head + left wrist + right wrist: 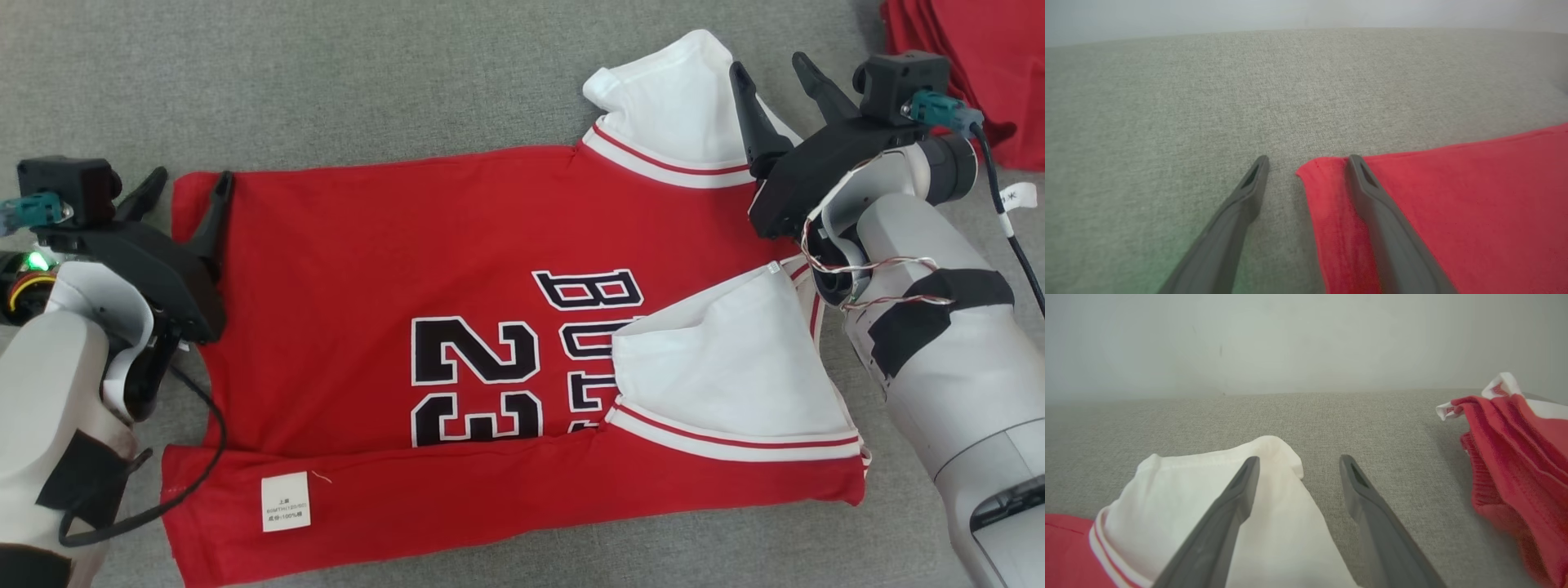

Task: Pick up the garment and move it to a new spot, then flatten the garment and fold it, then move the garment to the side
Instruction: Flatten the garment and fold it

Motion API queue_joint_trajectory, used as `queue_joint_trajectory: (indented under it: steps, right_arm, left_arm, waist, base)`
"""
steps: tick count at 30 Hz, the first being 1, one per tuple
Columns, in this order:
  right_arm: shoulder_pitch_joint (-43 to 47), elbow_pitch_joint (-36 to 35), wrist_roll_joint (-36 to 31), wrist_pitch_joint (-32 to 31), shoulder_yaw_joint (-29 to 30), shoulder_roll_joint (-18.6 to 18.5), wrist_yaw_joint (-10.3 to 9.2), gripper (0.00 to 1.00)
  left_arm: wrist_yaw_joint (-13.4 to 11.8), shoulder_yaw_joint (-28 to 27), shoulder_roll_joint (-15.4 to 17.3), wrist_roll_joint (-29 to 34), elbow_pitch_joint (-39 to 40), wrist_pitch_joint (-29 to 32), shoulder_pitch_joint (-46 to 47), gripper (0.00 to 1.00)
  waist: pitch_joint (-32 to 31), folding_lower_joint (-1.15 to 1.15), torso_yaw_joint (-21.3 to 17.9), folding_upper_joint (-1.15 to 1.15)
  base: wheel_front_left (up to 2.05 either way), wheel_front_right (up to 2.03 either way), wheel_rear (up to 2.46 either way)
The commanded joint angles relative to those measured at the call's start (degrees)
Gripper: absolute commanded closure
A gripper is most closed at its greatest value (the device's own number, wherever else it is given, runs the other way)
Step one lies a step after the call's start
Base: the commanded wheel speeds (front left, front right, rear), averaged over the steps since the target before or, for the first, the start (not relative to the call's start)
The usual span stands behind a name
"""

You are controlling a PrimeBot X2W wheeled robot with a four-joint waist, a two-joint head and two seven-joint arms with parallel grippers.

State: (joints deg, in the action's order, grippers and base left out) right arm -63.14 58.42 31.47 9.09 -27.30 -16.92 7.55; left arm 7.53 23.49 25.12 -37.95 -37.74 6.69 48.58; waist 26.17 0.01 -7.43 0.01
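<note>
1. The red garment (367, 245), a jersey numbered 23, lies spread on the grey fabric surface (326, 73), its near edge folded over so a white label (286, 502) faces up
2. One white sleeve (727, 367) is folded in onto the body; the other sleeve (678, 98) sticks out at the far edge
3. The left gripper (192, 175) is spread wide and holds nothing, one finger over the jersey's hem corner, the other over bare surface
4. The right gripper (770, 65) is likewise released, one finger above the far sleeve
5. A pile of red clothes (980, 57) lies well apart, to the robot's right
</note>
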Motion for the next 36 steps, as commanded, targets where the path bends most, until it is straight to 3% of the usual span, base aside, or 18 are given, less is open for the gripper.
queue_joint_trajectory:
  steps: [1,2,3,5,22,23,24,25,30,36]
  right_arm:
    - [-0.95,0.34,0.24,-0.09,-0.42,0.42,-0.16,0.00]
    - [-1.44,0.91,0.58,-0.36,-0.79,0.36,-0.16,0.00]
    - [-1.90,1.38,0.88,-0.38,-1.23,0.39,-0.16,0.00]
    - [-2.88,2.52,1.37,-1.24,-2.21,0.37,-0.16,0.00]
    - [-10.64,12.17,4.29,-12.73,-6.17,-1.80,-0.16,0.00]
    - [-10.82,12.56,4.21,-13.55,-6.39,-1.85,-0.16,0.26]
    - [-10.84,12.74,4.22,-13.71,-6.50,-1.88,-0.16,0.86]
    - [-11.03,12.85,4.49,-13.30,-6.30,-1.90,-0.16,1.00]
    - [-12.97,13.26,4.44,-10.89,-6.08,-2.47,-0.16,1.00]
    - [-13.42,11.70,3.87,-3.62,-6.90,-2.42,-0.16,1.00]
  left_arm:
    - [-0.12,0.19,-0.28,-0.33,-0.74,0.61,0.37,0.00]
    - [-0.13,0.63,-0.45,-0.73,-1.08,1.30,0.54,0.08]
    - [-0.12,0.83,-0.44,-1.03,-1.38,1.68,0.75,0.55]
    - [-0.12,1.63,-0.31,-1.24,-2.10,3.09,1.10,1.00]
    - [-0.14,3.61,-1.97,-0.67,5.36,-2.24,3.36,1.00]
    - [-0.16,3.70,-2.02,-0.56,5.78,-2.42,3.35,1.00]
    - [-0.22,3.80,-2.05,-0.46,6.20,-2.57,3.37,1.00]
    - [-0.25,3.88,-2.03,-0.39,6.64,-2.66,3.42,1.00]
    - [-0.40,3.79,-1.84,-0.40,7.91,-3.33,3.71,1.00]
    - [-0.46,3.34,-1.82,-0.71,8.29,-5.76,2.49,1.00]
  waist:
    - [0.26,-0.01,0.30,-0.01]
    - [0.33,-0.01,0.48,-0.01]
    - [0.37,-0.01,0.62,-0.01]
    - [0.50,-0.01,0.98,-0.01]
    - [2.82,-0.01,5.32,-0.01]
    - [2.95,-0.01,5.44,-0.01]
    - [3.12,-0.01,5.54,-0.01]
    - [3.28,-0.01,5.62,-0.01]
    - [3.67,-0.01,5.84,-0.01]
    - [1.79,-0.01,5.50,-0.01]
  base:
    - [0.00,0.00,0.00]
    - [0.00,0.00,0.00]
    - [0.00,0.00,0.00]
    - [0.00,0.00,0.00]
    - [0.00,0.00,0.00]
    - [0.00,0.00,0.00]
    - [0.00,0.00,0.00]
    - [0.00,0.00,0.00]
    - [0.00,0.00,0.00]
    - [0.00,0.00,0.00]
